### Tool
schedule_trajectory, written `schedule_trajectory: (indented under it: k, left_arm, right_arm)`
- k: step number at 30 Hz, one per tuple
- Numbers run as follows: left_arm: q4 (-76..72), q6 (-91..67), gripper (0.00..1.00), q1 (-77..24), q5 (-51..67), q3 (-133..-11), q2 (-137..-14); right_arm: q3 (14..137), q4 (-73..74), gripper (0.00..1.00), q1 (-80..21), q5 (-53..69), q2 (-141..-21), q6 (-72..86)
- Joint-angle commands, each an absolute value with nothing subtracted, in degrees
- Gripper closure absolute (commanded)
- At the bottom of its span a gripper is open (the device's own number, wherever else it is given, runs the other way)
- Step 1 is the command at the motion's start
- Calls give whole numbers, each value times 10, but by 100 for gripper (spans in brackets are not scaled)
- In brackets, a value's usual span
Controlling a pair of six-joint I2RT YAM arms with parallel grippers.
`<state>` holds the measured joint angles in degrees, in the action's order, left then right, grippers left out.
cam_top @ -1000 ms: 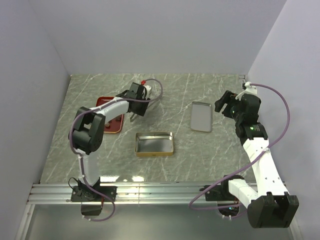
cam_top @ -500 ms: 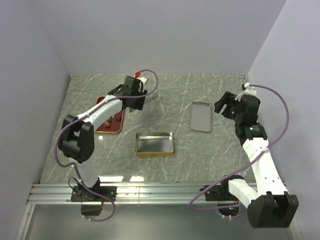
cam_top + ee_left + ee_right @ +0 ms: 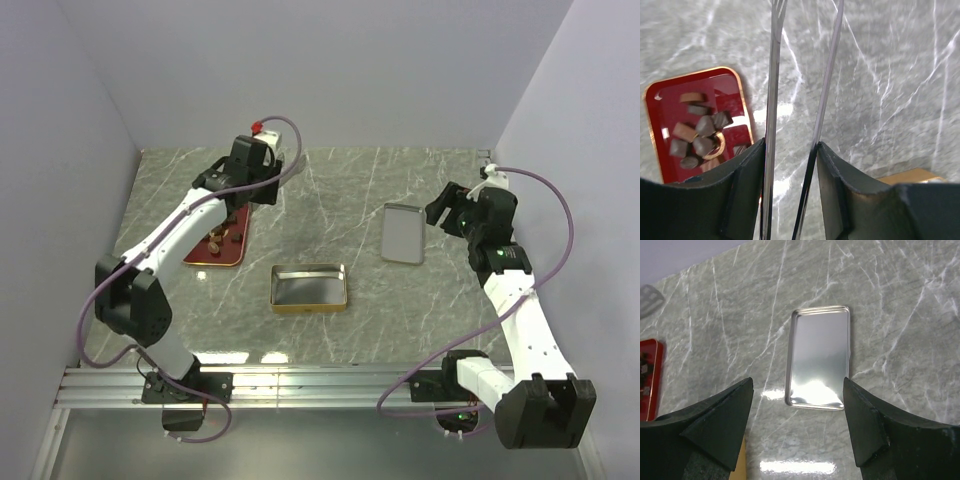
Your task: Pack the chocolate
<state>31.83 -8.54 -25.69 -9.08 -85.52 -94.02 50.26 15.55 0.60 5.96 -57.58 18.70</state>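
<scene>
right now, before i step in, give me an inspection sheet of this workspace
surface: grey veined marble table
job's things: chocolate heaped in red tray; gold tin open, empty; silver lid lying apart, right of it
clutter: nothing seen
grippers: left gripper shut on clear tongs near tray; right gripper open, raised to the right of lid
cables: purple cable looped along each arm
surroundings: pale walls on three sides; metal rail at near edge

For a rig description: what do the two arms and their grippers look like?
Both the left arm and the right arm have white links and black joints. A purple cable loops along each. The left gripper and right gripper have dark, wedge-shaped fingers. A small green light glows on the right arm.
</scene>
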Motion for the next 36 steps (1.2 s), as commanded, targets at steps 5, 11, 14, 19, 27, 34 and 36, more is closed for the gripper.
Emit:
schedule_trajectory:
  k: [5,11,14,19,27,34,36]
  left_arm:
    - [390,-155,51,-253,-160,-868,-849]
    - [454,-191,51,-252,-216,-854,-804]
    - [487,-207,51,-252,-243,-840,-781]
    - [536,-260,51,-251,-272,-812,-762]
    - [560,-297,51,-243,-252,-789,-733]
    - [570,-304,51,-240,-258,-774,-737]
    - [561,-303,51,-229,-256,-763,-734]
  right_arm:
    - [526,120,21,3,82,-584,200]
    - [521,115,22,-11,88,-591,204]
    - [523,115,22,-12,89,-592,205]
    - [519,115,22,-15,89,-591,203]
    - [511,113,22,-22,93,-591,205]
    - [512,113,22,-25,92,-592,204]
    - [509,112,22,-25,92,-591,204]
